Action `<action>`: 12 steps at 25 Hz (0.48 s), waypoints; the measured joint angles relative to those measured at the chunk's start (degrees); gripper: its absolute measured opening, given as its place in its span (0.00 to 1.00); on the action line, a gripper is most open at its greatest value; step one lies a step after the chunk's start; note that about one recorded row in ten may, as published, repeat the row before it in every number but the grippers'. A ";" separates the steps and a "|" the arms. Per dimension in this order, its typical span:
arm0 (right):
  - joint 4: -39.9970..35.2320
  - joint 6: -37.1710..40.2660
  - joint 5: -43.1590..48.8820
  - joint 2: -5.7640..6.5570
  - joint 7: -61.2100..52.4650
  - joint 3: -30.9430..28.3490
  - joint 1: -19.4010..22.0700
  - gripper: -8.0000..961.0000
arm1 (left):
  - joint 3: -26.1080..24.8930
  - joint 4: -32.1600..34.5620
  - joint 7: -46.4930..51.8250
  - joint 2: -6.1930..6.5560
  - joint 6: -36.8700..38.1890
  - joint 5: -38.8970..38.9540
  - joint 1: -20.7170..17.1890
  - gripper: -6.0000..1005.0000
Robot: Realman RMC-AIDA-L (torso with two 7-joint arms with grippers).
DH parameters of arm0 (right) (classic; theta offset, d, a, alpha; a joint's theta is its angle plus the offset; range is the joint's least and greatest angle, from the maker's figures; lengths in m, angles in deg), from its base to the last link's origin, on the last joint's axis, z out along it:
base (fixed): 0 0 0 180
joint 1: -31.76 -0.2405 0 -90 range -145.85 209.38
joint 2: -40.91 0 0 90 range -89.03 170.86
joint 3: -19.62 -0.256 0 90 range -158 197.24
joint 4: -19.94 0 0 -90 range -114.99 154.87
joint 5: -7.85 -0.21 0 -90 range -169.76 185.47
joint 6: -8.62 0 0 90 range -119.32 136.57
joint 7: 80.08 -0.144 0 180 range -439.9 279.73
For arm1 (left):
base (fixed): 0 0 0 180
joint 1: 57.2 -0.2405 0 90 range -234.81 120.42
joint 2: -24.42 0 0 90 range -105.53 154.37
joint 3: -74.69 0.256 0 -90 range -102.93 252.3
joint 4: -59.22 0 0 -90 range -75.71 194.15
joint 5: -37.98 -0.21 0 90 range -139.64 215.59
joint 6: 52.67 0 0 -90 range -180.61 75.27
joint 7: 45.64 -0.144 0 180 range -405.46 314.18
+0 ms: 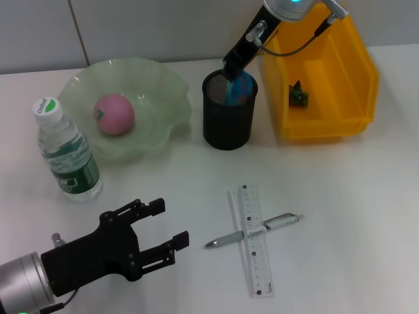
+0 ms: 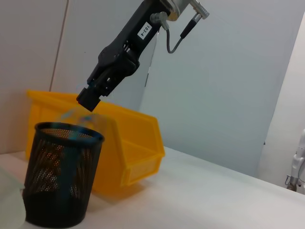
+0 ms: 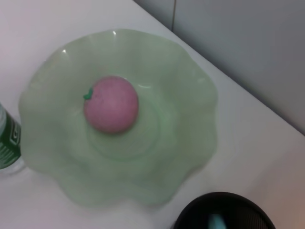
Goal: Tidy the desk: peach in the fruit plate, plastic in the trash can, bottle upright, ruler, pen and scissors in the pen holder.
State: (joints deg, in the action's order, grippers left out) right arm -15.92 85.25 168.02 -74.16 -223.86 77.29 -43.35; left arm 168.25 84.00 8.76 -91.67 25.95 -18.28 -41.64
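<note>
A pink peach (image 1: 114, 114) lies in the green fruit plate (image 1: 163, 78); the right wrist view shows them too, the peach (image 3: 111, 104) in the plate (image 3: 186, 119). The water bottle (image 1: 65, 154) stands upright at the left. My right gripper (image 1: 231, 69) hangs right over the black mesh pen holder (image 1: 228, 127), with the blue scissors (image 1: 241, 88) just under it, reaching into the holder. The clear ruler (image 1: 255, 261) and silver pen (image 1: 226, 240) lie crossed on the table. Green plastic (image 1: 298, 95) lies in the yellow bin (image 1: 353, 124). My left gripper (image 1: 171, 222) is open and empty at the front left.
The left wrist view shows the pen holder (image 2: 62, 181), the right gripper (image 2: 88, 100) above it and the yellow bin (image 2: 138, 157) behind. The bin stands close to the holder's right side, the plate close to its left. A wall runs along the back.
</note>
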 joint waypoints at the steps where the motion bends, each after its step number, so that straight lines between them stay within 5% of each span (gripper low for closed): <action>1: 0.00 -0.06 0.28 -0.05 -0.33 0.05 0.01 0.11 | -0.01 -0.01 0.00 0.04 0.04 0.00 0.00 0.78; 3: -0.13 -0.36 1.99 -0.62 -1.30 0.22 -0.13 0.11 | -0.03 -0.02 0.00 0.21 0.09 0.00 0.00 0.78; 12: -2.12 -0.45 3.40 -1.79 -1.68 0.24 -0.05 0.49 | -0.37 -0.01 -0.03 0.59 0.20 -1.26 0.33 0.78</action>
State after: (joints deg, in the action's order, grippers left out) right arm -18.04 84.80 171.42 -75.95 -225.54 77.54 -43.40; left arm 167.88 83.99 8.73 -91.08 26.16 -19.53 -41.31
